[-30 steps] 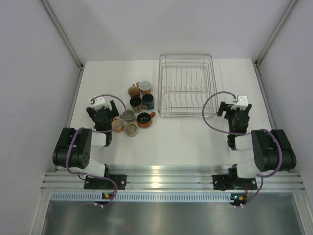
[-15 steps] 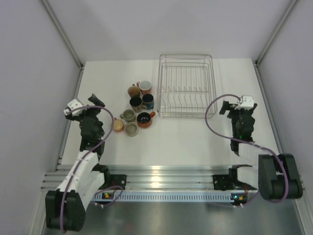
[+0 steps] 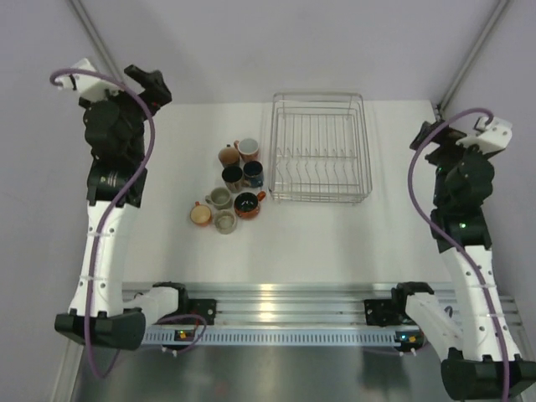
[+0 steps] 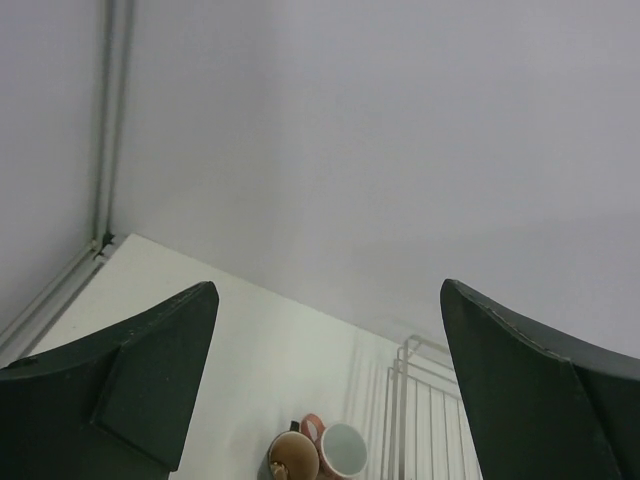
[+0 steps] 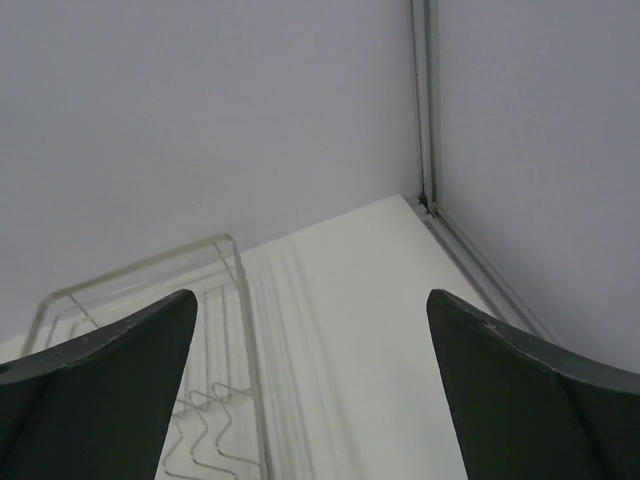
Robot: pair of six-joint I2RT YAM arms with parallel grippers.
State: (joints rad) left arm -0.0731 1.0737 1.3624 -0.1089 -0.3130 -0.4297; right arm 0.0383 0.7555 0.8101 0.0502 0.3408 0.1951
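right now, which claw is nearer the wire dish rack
Right. The right claw hangs just right of the wire dish rack; the left claw is farther off, left of the mugs.

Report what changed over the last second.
Both arms unfolded and rose. The left gripper swung from beside the mugs up toward the far left corner; the right gripper lifted away toward the right edge. Both are open and empty; nothing was taken or released. The mugs and the wire dish rack stayed put.
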